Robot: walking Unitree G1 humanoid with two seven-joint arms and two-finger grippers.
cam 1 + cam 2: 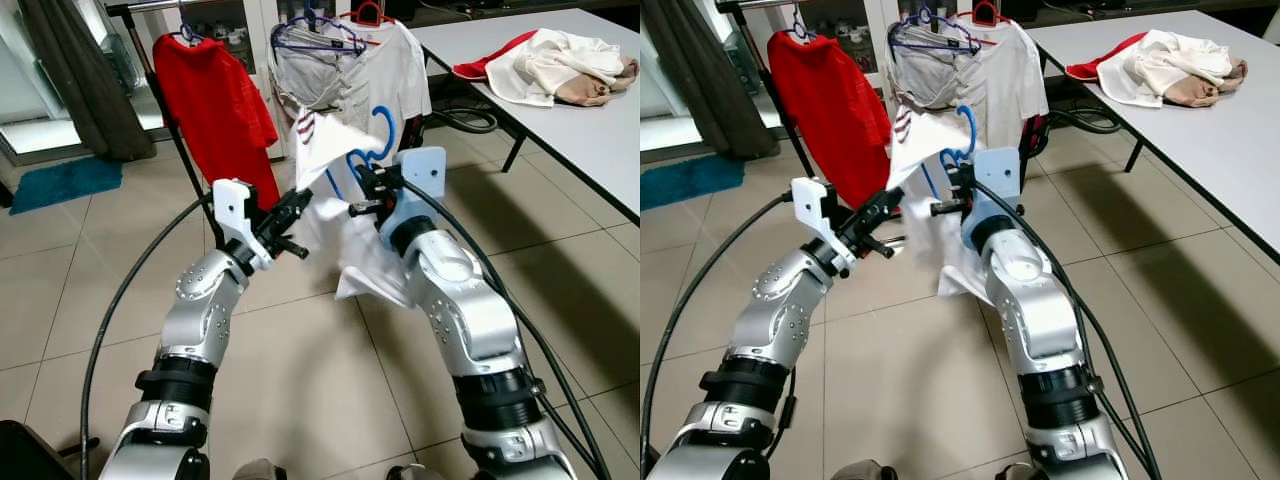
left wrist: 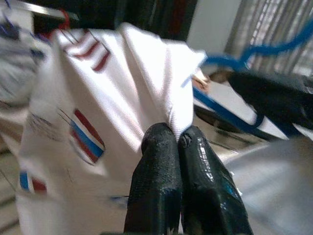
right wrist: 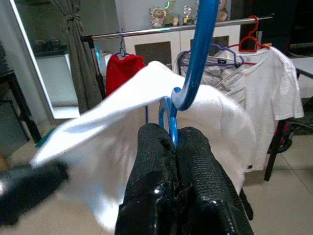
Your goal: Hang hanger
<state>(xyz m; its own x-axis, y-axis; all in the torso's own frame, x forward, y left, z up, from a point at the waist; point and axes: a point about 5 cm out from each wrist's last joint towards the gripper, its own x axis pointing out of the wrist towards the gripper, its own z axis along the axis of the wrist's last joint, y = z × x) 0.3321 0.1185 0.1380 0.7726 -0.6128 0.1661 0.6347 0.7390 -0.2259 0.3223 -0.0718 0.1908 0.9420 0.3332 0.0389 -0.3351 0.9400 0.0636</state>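
A blue plastic hanger (image 1: 381, 133) carries a white shirt (image 1: 322, 152) with red and blue prints, held in the air in front of me. My right gripper (image 3: 172, 139) is shut on the hanger just below its hook. My left gripper (image 2: 177, 137) is shut on a fold of the white shirt (image 2: 112, 98), pulling it out to the left. Beyond them stands the clothes rail (image 3: 181, 29), with a red shirt (image 1: 215, 105) and white and grey shirts (image 1: 365, 70) hanging on their own hangers.
A grey table (image 1: 590, 120) runs along the right, with a pile of white, red and tan clothes (image 1: 560, 65) on it. A dark curtain (image 1: 75, 80) and a teal mat (image 1: 60, 182) lie at the left. Black cables (image 1: 120, 300) trail from both arms over tiled floor.
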